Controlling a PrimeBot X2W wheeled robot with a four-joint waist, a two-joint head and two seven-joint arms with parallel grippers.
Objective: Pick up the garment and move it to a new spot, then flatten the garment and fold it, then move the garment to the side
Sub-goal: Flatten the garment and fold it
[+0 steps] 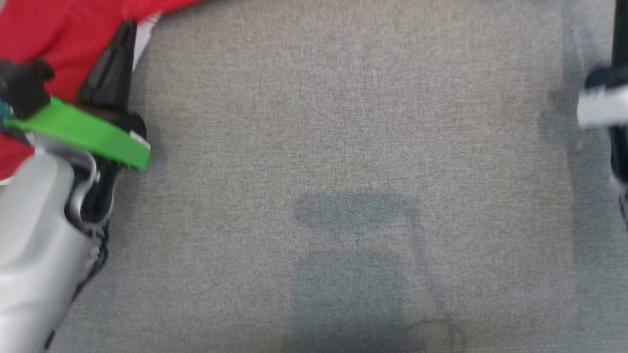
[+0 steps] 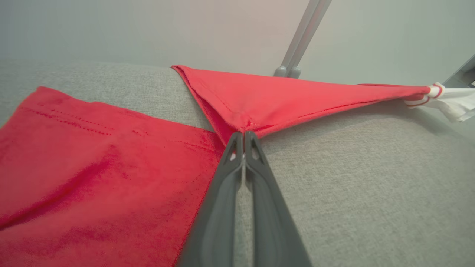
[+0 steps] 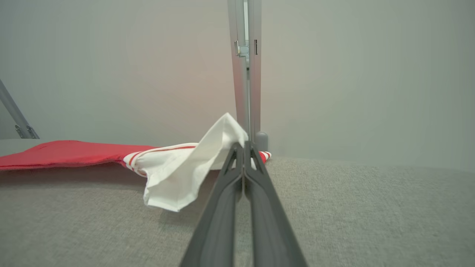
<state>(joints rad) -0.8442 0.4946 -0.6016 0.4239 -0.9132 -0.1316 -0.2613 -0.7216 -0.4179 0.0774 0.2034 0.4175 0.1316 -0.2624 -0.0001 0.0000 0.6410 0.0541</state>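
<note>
I note a flat, coarse-woven grey surface (image 1: 343, 147). The smooth red garment (image 2: 92, 178) lies at ten o'clock in the head view, one part drawn into a taut triangle. Its white panel (image 3: 178, 174), red-striped at the seam, hangs creased. The left gripper (image 2: 243, 136) is pinched tight on a red seam corner. The right gripper (image 3: 243, 146) is pinched tight on the white cloth.

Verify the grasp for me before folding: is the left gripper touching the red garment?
Touching. The left wrist view shows the left gripper shut on a corner of the garment, the red cloth drawn taut to its tips.
</note>
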